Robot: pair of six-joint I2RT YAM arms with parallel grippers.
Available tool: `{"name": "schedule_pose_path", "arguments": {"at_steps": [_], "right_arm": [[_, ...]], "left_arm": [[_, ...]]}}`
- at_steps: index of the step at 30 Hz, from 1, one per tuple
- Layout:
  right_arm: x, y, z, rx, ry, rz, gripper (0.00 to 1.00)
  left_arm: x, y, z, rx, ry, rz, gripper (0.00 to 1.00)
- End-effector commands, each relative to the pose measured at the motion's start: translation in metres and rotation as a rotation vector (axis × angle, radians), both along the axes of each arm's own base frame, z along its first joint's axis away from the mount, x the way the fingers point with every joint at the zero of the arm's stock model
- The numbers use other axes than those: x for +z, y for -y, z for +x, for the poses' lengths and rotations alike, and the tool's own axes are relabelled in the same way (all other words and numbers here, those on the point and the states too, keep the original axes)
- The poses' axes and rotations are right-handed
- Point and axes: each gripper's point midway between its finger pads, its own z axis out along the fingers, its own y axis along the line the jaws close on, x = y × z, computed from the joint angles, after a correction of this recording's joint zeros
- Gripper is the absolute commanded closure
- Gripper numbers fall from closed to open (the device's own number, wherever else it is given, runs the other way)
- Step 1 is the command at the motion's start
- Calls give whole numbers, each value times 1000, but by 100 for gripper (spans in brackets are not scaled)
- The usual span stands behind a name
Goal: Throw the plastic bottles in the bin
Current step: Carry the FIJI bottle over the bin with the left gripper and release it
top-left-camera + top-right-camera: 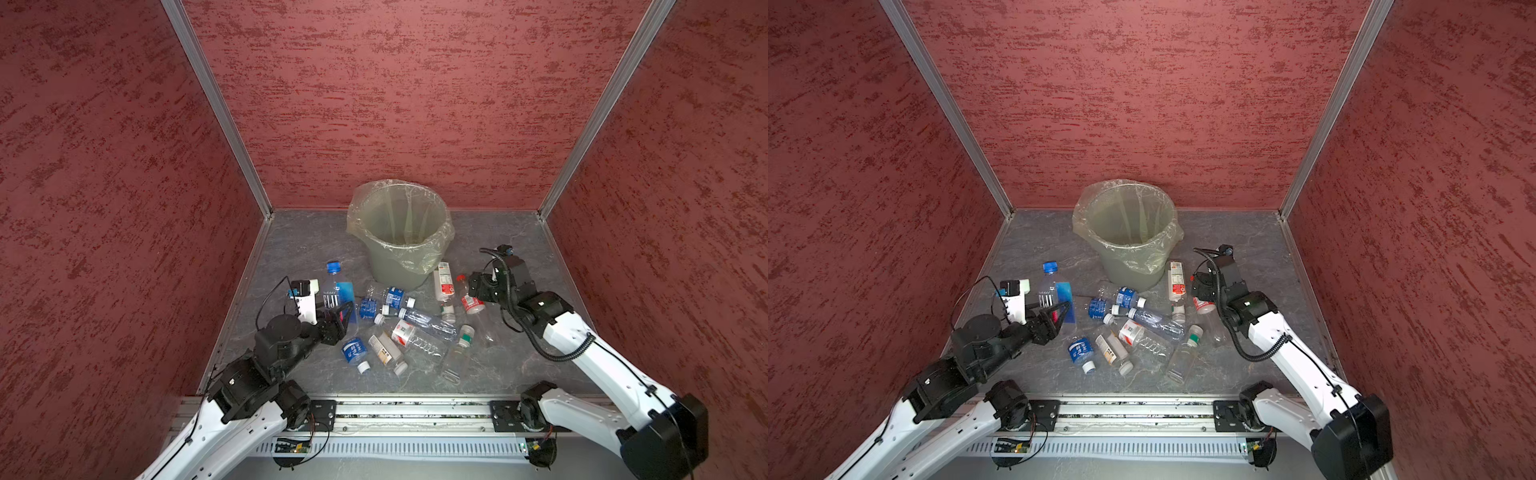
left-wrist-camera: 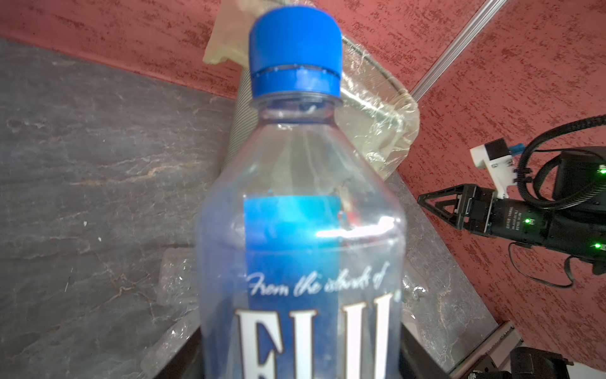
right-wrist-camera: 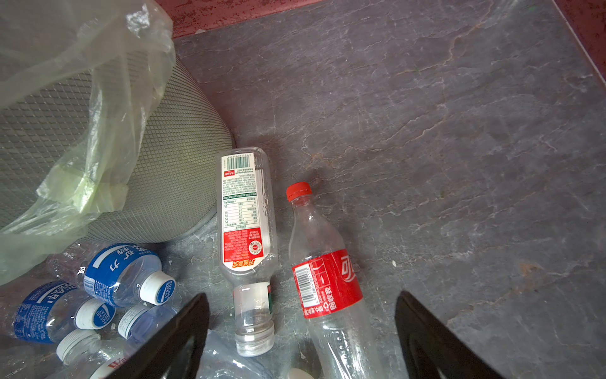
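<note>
A clear Fiji bottle (image 2: 301, 229) with a blue cap is the plastic bottle in my left gripper (image 1: 343, 313), which is shut on its lower body, a finger pressed against each side. The bottle stands roughly upright, left of the bin (image 1: 395, 266). The bin is grey-green with a liner bag over its rim. My right gripper (image 3: 305, 328) is open, hovering well above a red-label cola bottle (image 3: 324, 279) that lies on the floor. A bottle with a white and red label (image 3: 246, 213) lies beside it. Several more bottles (image 1: 399, 328) lie in a heap in front of the bin.
Red textured walls with aluminium corner posts close in three sides. A metal rail (image 1: 407, 411) runs along the front edge. Blue-label bottles (image 3: 121, 275) lie against the foot of the bin (image 3: 164, 164). Bare grey floor (image 3: 459, 164) stretches away beside the right gripper.
</note>
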Motion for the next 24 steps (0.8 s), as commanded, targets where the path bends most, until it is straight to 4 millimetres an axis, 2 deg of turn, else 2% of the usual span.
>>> {"name": "schedule_pose_path", "arguments": {"at_steps": [1, 4, 7, 10, 12, 13, 14, 15, 16, 17, 19, 21, 24], "right_arm": [[1, -5, 0, 5, 11, 21, 11], [2, -4, -1, 6, 15, 20, 11], [5, -5, -1, 12, 18, 20, 11], [9, -4, -3, 11, 29, 25, 11], [10, -3, -6, 8, 34, 33, 11], [11, -3, -6, 8, 37, 37, 11], [11, -2, -8, 6, 36, 41, 11], [10, -2, -10, 5, 34, 44, 11], [11, -1, -11, 1, 37, 47, 11], [11, 1, -13, -1, 38, 47, 11], [14, 4, -16, -9, 43, 45, 10], [17, 7, -19, -17, 50, 39, 9], [17, 10, -22, -18, 50, 28, 8]], "left_arm": [[43, 8, 6, -20, 119, 1, 35], [76, 23, 18, -50, 193, 11, 35], [110, 54, 44, -100, 255, 37, 36], [144, 86, 85, -147, 295, 22, 36], [166, 98, 120, -157, 309, -6, 35], [174, 102, 141, -153, 306, -21, 34], [183, 105, 162, -161, 315, -40, 28], [188, 106, 180, -156, 310, -50, 19], [189, 106, 201, -143, 285, -57, 3], [187, 108, 218, -148, 250, -60, 0], [175, 103, 240, -110, 183, -43, 1], [175, 97, 241, -83, 189, -44, 0], [187, 87, 231, -59, 246, -61, 0]]}}
